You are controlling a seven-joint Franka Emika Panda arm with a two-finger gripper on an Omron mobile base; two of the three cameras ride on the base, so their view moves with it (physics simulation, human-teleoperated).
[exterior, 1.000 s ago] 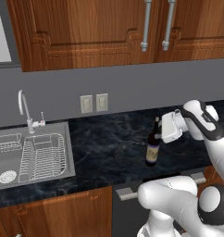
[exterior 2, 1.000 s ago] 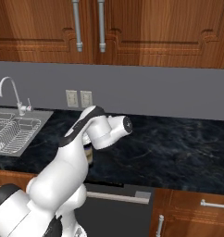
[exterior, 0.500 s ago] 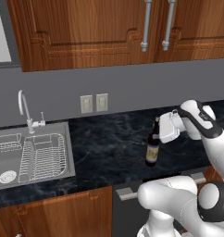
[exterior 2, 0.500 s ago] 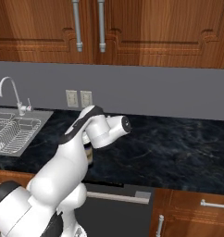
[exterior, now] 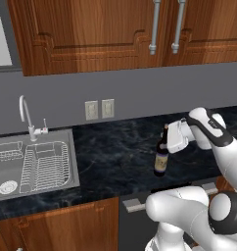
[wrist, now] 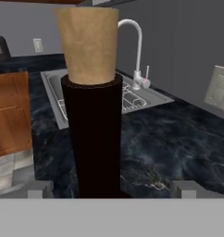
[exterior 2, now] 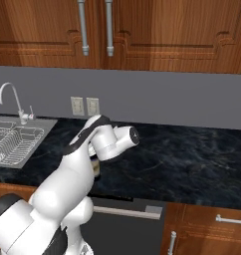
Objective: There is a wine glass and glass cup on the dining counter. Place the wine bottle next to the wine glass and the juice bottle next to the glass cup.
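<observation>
The wine bottle (exterior: 161,161), dark with a tan top and a cream label, stands upright on the black worktop (exterior: 115,162) to the right of the sink. My gripper (exterior: 166,136) is open at neck height, with one finger on each side of the neck. In the hand view the neck and tan top (wrist: 88,46) rise close up between the fingertips (wrist: 37,189), and I see no contact. From the right base view my arm covers most of the bottle; a strip of its label (exterior 2: 96,168) shows. The wine glass, glass cup, juice bottle and dining counter are out of view.
A steel sink (exterior: 35,166) with a wire rack and a curved faucet (exterior: 26,115) lies left of the bottle. Two wall outlets (exterior: 100,109) sit on the grey backsplash. Wooden cabinets (exterior: 140,29) hang overhead. The worktop stretches on to the right (exterior 2: 192,159).
The hand has eased slightly left, closer around the bottle neck. The bottle stands where it was and the jaws stay open.
</observation>
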